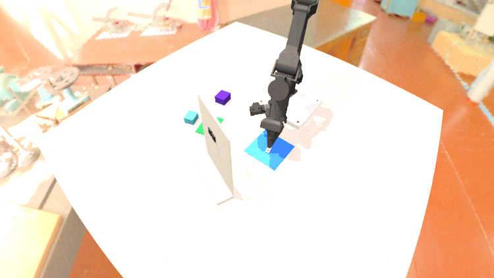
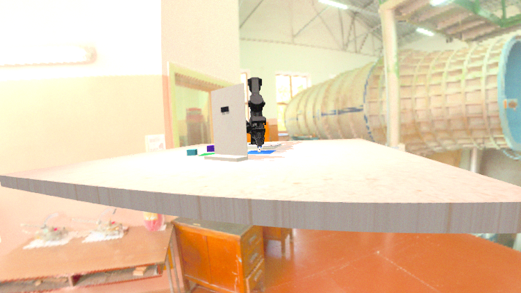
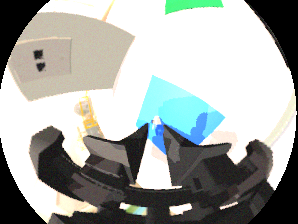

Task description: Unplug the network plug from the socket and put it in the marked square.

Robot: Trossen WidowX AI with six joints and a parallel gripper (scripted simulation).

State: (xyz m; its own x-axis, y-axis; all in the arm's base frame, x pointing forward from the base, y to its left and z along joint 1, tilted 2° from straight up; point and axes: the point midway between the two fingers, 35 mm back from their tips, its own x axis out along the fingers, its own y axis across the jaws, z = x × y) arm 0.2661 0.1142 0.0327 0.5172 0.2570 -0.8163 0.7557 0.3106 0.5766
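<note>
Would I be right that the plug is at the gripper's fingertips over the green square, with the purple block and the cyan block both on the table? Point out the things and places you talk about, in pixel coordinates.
Not quite: the plug [image 1: 268, 150] [image 2: 259, 149] [image 3: 157, 121] is over the blue square [image 1: 284, 147] [image 2: 269, 151] [image 3: 182, 102], as the top view shows. The rest is right.
</note>
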